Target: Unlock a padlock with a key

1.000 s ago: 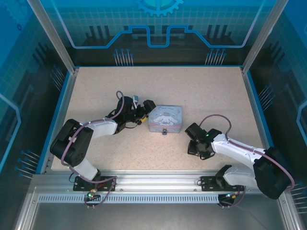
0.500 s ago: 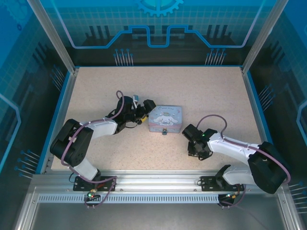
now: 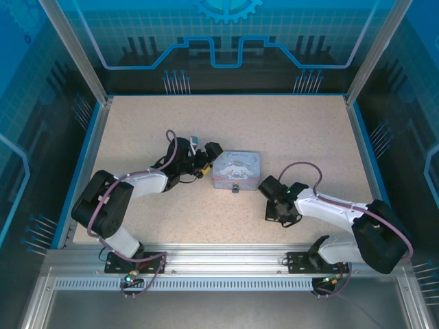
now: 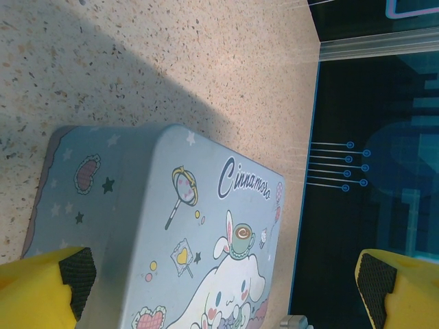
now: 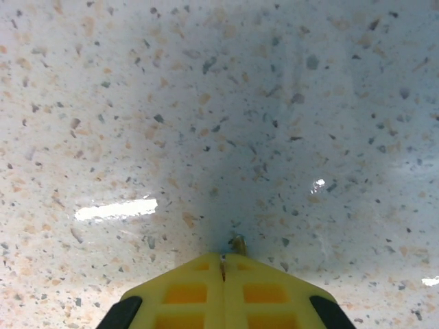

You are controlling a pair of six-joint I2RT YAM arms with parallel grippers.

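Observation:
A pale blue cartoon tin (image 3: pixel 236 170) lies mid-table. The tiny dark padlock (image 3: pixel 234 188) hangs at its near edge. My left gripper (image 3: pixel 206 162) is open at the tin's left end; in the left wrist view its yellow fingers (image 4: pixel 48 284) stand wide apart, with the tin (image 4: pixel 171 226) between them. My right gripper (image 3: pixel 276 208) points down at the table, right of the padlock. In the right wrist view its jaws (image 5: pixel 222 259) are pressed together, and a small metal sliver, the key (image 5: pixel 238 242), sticks out from the tips against the speckled tabletop.
The speckled beige table (image 3: pixel 288 130) is ringed by a blue rim and metal posts. Purple cables loop over both arms. A small metal piece (image 4: pixel 296 322) shows at the tin's far corner in the left wrist view.
My right gripper has shut and shifted a little left toward the tin. The left arm and the tin have not moved.

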